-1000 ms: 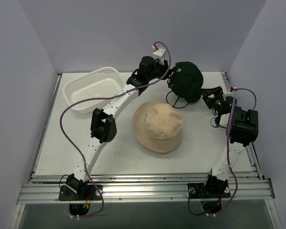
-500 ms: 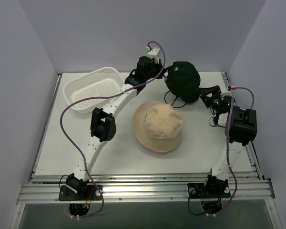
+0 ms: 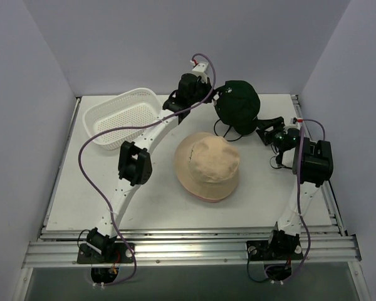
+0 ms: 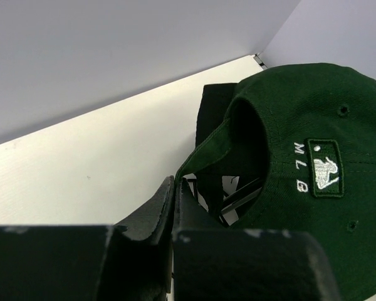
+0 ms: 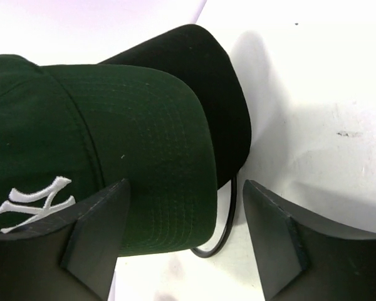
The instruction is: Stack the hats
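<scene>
The dark green cap [image 3: 239, 104] sits at the back of the table on top of the black cap [image 5: 207, 69], whose brim shows beneath it. My left gripper [image 3: 216, 99] is shut on the green cap's rear edge [image 4: 200, 157], its jaws pressed together [image 4: 174, 188]. My right gripper [image 3: 261, 133] is open, its fingers on either side of the green brim's tip [image 5: 169, 188] without touching it. The tan bucket hat [image 3: 208, 163] lies at the table's middle on the pink bucket hat, of which only the rim [image 3: 203, 198] shows.
A white mesh basket [image 3: 122, 116] stands at the back left. A thin black wire loop [image 5: 229, 232] lies on the table under the caps and also shows in the top view [image 3: 229, 135]. The walls are close behind the caps.
The green cap has shifted a little left and back with my left gripper. My right gripper has moved left, closer to the cap's brim.
</scene>
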Available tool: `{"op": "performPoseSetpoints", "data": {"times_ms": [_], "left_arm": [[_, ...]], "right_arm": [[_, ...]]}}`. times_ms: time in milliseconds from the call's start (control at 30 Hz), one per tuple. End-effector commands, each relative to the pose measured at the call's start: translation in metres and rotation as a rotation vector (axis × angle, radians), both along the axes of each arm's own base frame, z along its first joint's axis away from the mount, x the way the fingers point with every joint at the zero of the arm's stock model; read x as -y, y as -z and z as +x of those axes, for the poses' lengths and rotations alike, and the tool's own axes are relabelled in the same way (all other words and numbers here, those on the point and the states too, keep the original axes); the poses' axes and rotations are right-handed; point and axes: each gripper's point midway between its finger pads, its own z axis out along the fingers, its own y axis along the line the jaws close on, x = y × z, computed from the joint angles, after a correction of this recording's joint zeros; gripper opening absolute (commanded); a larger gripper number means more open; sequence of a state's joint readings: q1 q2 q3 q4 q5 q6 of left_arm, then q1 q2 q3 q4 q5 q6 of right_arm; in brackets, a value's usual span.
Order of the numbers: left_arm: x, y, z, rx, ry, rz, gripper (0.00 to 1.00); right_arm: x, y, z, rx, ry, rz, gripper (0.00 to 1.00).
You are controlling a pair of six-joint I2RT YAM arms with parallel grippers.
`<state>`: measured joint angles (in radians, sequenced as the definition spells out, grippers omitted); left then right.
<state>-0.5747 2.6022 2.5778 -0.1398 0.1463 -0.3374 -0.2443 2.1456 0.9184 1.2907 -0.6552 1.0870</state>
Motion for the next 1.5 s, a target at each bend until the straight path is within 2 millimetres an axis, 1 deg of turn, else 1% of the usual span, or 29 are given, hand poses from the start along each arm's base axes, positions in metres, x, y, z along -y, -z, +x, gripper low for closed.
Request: {"op": "performPoseSetpoints", "data": {"times_ms": [0, 100, 233, 267, 300, 333, 367, 467, 567, 667, 733, 833, 867, 933, 1000, 1133, 1467], "left_arm": [[-0.011, -0.028, 0.005, 0.042, -0.022, -0.018, 0.02], [-0.012, -0.026, 0.005, 0.040, -0.024, -0.009, 0.02], [-0.014, -0.022, 0.007, 0.038, -0.041, 0.008, 0.02], [-0.016, -0.017, 0.009, 0.033, -0.049, 0.016, 0.02], [-0.018, -0.013, 0.010, 0.025, -0.057, 0.029, 0.02], [-0.021, -0.013, 0.012, 0.025, -0.063, 0.029, 0.02], [-0.022, -0.006, 0.013, 0.008, -0.067, 0.037, 0.02], [-0.030, 0.000, 0.019, -0.017, -0.087, 0.027, 0.02], [-0.031, 0.005, 0.019, -0.031, -0.088, 0.021, 0.02], [-0.034, 0.007, 0.021, -0.038, -0.094, 0.025, 0.02], [-0.033, 0.010, 0.020, -0.042, -0.096, 0.029, 0.02], [-0.035, 0.013, 0.021, -0.051, -0.096, 0.031, 0.02], [-0.035, 0.015, 0.021, -0.056, -0.097, 0.032, 0.02], [-0.034, 0.016, 0.020, -0.059, -0.095, 0.033, 0.02], [-0.034, 0.017, 0.020, -0.063, -0.094, 0.035, 0.02], [-0.036, 0.019, 0.020, -0.069, -0.097, 0.040, 0.02], [-0.034, 0.025, 0.020, -0.081, -0.092, 0.032, 0.02]], "right_arm": [[-0.004, -0.073, 0.011, 0.324, -0.023, -0.044, 0.67], [-0.005, -0.081, 0.011, 0.364, -0.029, -0.046, 0.63], [-0.006, -0.086, 0.010, 0.409, -0.033, -0.030, 0.64], [-0.006, -0.084, 0.008, 0.413, -0.034, -0.024, 0.65], [-0.005, -0.090, 0.007, 0.445, -0.032, -0.023, 0.66], [-0.005, -0.091, 0.005, 0.448, -0.032, -0.010, 0.66], [-0.003, -0.089, 0.004, 0.451, -0.028, -0.003, 0.66], [-0.003, -0.091, 0.004, 0.470, -0.036, -0.003, 0.66], [-0.005, -0.101, 0.003, 0.511, -0.048, -0.003, 0.64], [-0.006, -0.110, 0.001, 0.532, -0.056, -0.005, 0.60], [-0.002, -0.112, -0.002, 0.535, -0.049, -0.001, 0.59], [-0.001, -0.122, -0.005, 0.570, -0.052, 0.000, 0.58], [-0.002, -0.121, -0.004, 0.571, -0.061, 0.003, 0.58], [-0.007, -0.130, -0.005, 0.609, -0.085, 0.017, 0.58], [-0.011, -0.129, -0.004, 0.612, -0.098, 0.020, 0.58], [-0.022, -0.133, -0.001, 0.635, -0.127, 0.013, 0.58], [-0.029, -0.150, 0.005, 0.681, -0.152, 0.019, 0.58]]}}
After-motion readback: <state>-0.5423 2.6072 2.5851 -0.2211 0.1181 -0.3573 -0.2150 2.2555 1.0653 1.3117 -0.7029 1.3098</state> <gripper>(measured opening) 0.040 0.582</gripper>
